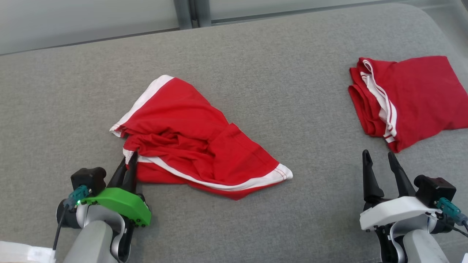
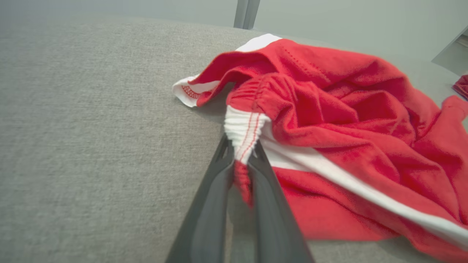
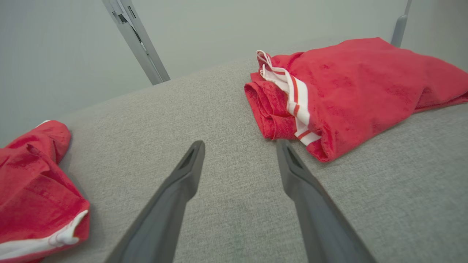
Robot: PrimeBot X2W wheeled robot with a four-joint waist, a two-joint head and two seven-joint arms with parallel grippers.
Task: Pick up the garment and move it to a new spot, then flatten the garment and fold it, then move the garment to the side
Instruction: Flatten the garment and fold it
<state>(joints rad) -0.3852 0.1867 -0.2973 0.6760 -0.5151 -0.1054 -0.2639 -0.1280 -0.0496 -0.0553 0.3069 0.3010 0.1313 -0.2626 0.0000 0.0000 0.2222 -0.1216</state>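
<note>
Bare grey cushion (image 1: 314, 120) between the crumpled garment (image 1: 204, 146) and the folded red pile (image 1: 413, 95) at far right.

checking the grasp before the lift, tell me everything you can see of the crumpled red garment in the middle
The crumpled red garment lies rumpled, not flat, on the grey fabric surface, left of centre in the head view. It looks like soft knit, red with white trim along its edges and red stitching on the white. A gathered, elastic-looking section bunches at its near left edge, where the left gripper is shut on a white-and-red fold. Nothing else touches it.
</note>
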